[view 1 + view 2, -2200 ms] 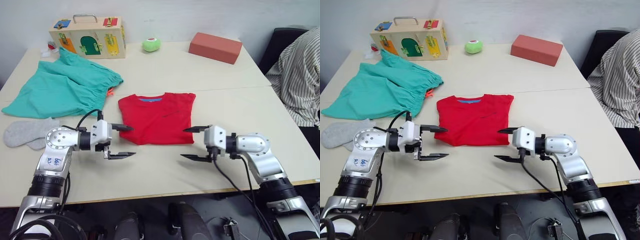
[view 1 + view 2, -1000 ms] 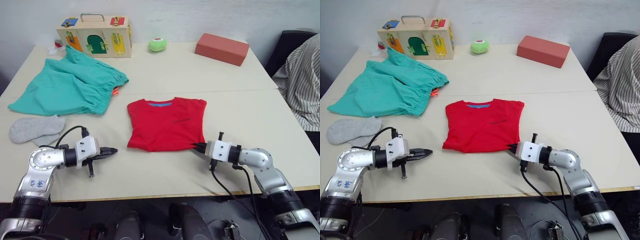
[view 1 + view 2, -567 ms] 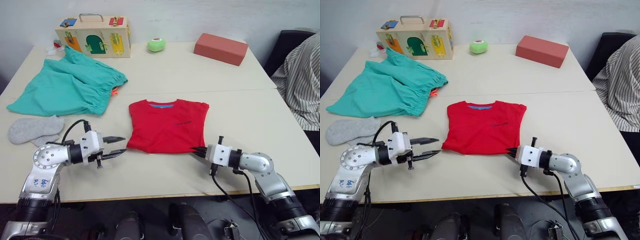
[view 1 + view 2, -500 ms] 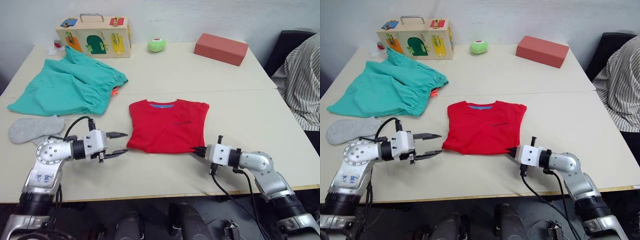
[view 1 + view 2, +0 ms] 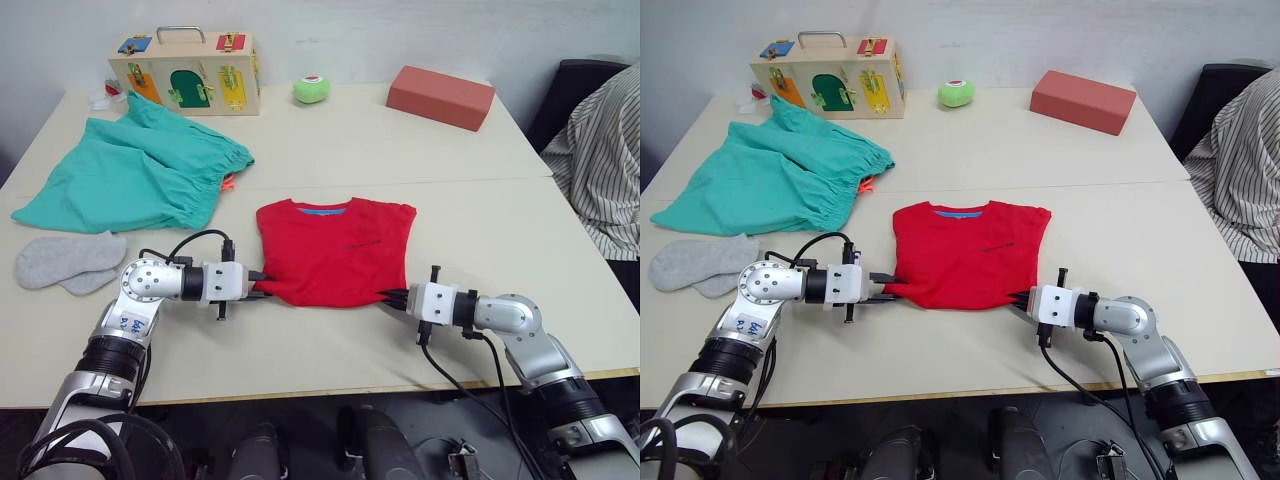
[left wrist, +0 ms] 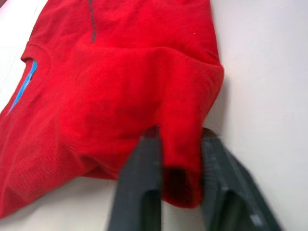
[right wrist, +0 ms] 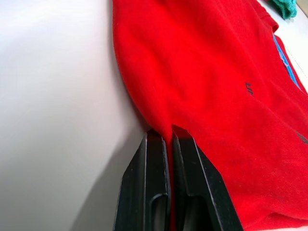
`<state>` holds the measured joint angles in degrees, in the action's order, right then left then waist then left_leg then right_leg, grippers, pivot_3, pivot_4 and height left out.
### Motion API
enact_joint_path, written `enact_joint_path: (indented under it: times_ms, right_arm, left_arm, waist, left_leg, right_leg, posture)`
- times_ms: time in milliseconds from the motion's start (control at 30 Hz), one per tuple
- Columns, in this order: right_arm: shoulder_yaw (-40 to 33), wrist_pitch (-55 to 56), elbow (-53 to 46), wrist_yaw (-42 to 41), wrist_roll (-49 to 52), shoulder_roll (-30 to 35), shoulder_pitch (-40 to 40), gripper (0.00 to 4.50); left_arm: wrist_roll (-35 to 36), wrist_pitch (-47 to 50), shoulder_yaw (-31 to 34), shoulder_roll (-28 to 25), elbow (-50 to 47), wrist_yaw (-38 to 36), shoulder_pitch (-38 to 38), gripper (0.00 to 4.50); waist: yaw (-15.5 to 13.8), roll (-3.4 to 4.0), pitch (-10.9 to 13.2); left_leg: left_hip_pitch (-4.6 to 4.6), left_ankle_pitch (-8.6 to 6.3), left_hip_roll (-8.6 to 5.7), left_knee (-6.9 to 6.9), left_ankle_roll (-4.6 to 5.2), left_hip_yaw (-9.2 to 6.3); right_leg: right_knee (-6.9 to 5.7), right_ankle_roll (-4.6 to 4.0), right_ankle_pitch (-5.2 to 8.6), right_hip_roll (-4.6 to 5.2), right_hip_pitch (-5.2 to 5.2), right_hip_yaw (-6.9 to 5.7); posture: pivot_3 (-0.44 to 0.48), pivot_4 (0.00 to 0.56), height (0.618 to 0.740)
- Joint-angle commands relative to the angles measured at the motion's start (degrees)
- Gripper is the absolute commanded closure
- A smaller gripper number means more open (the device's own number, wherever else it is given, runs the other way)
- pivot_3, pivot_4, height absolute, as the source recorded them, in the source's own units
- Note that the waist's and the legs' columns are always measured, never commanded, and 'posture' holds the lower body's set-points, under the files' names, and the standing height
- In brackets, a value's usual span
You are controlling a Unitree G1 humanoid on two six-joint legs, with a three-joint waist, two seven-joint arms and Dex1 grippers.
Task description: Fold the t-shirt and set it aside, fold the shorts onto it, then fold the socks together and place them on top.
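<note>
Two grippers pinch the t-shirt (image 5: pixel 335 250) at its near hem corners, left gripper (image 5: pixel 256 288) and right gripper (image 5: pixel 392 297), jaws clenched on red cloth. It lies mid-surface, sleeves folded in. I judge both corners should slide evenly toward the near table edge, kept taut, well clear of the shorts (image 5: pixel 135 176) and socks (image 5: pixel 68 262).

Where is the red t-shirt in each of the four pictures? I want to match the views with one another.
Left eye view: t-shirt lies mid-table, near edge pinched by left gripper and right gripper.
Right eye view: same place, centre of the table.
Left wrist view: red cloth bunched between the two black fingers.
Right wrist view: its edge runs between the closed fingers.
Shared landmark: the blue collar band.
</note>
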<state>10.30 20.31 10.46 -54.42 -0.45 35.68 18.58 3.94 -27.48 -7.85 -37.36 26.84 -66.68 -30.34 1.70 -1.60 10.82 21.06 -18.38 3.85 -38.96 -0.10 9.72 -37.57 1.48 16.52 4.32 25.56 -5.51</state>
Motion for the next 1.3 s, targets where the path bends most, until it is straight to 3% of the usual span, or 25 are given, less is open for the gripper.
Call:
enact_joint_path:
  times_ms: [33,233,467,633,933,967,1100,1300]
  right_arm:
    - [-1.0,0.1,-1.0,0.2,0.5,1.2,-1.4,4.5]
    - [-2.2,-0.1,-1.9,1.2,0.7,2.1,-3.5,4.5]
    - [-5.7,1.0,-5.8,4.5,1.7,3.6,-11.5,4.5]
    - [-6.4,2.1,-9.0,4.4,3.2,4.8,-16.0,4.5]
    - [-6.1,-2.1,-13.1,2.5,8.8,5.2,-20.3,4.5]
    - [-6.3,-3.5,-13.7,2.4,10.2,5.0,-20.8,4.5]
    - [-6.2,-5.1,-16.7,-1.7,14.4,6.6,-22.9,3.43]
    - [-9.7,-18.4,-28.7,-9.5,29.7,12.6,-28.8,1.35]
  left_arm:
    - [4.7,1.8,0.9,-1.5,-3.7,-4.1,3.0,4.47]
    - [4.6,2.0,3.2,-3.9,-7.3,-2.0,7.5,4.47]
    - [5.3,5.0,9.7,-7.7,-16.7,5.1,19.2,4.47]
    - [5.8,7.8,11.9,-7.5,-25.7,9.0,28.1,4.47]
    - [6.7,11.7,12.6,-6.9,-32.9,13.2,34.6,4.47]
    - [7.4,12.2,12.9,-6.9,-33.6,13.2,35.1,4.29]
    - [11.7,17.4,14.2,-9.1,-37.1,10.0,38.2,3.27]
    - [27.4,38.6,20.2,-16.6,-45.2,3.9,42.5,1.33]
  waist:
    - [0.0,0.0,0.0]
    - [-0.1,0.0,0.0]
    - [-0.1,0.0,0.0]
    - [-0.1,0.0,0.0]
    - [-0.2,-0.02,0.0]
    - [-0.2,-0.02,0.0]
    - [-0.2,-0.02,0.0]
    - [-0.2,-0.02,0.0]
  left_leg:
    - [-0.01,0.0,0.0,0.0,0.0,0.0]
    - [0.0,0.0,0.0,-0.01,0.0,-0.03]
    - [0.0,-0.02,-0.01,0.08,0.02,-0.08]
    - [-0.03,-0.05,-0.01,0.23,0.05,-0.08]
    - [-0.12,-0.14,-0.04,0.45,0.21,-0.14]
    - [-0.12,-0.14,-0.04,0.49,0.21,-0.14]
    - [-0.14,-0.12,-0.05,0.59,0.21,-0.14]
    - [-0.12,-0.1,-0.04,0.72,0.24,-0.28]
  right_leg:
    - [0.0,0.0,0.0,0.0,0.0,0.01]
    - [0.01,0.0,0.0,0.04,-0.01,0.01]
    - [0.07,0.01,0.01,0.09,-0.02,0.0]
    - [0.16,0.02,0.02,0.11,-0.04,0.01]
    - [0.19,0.01,0.02,0.11,-0.07,-0.02]
    - [0.2,0.0,0.02,0.11,-0.07,-0.02]
    - [0.25,0.0,0.03,0.11,-0.07,-0.04]
    - [0.33,-0.05,0.05,0.1,-0.08,-0.15]
  posture:
    - [0.0,0.15,0.74]
    - [0.0,0.15,0.74]
    - [0.0,0.15,0.74]
    - [0.0,0.15,0.74]
    - [0.0,0.15,0.74]
    - [0.0,0.15,0.74]
    - [0.0,0.15,0.74]
    - [0.0,0.15,0.74]
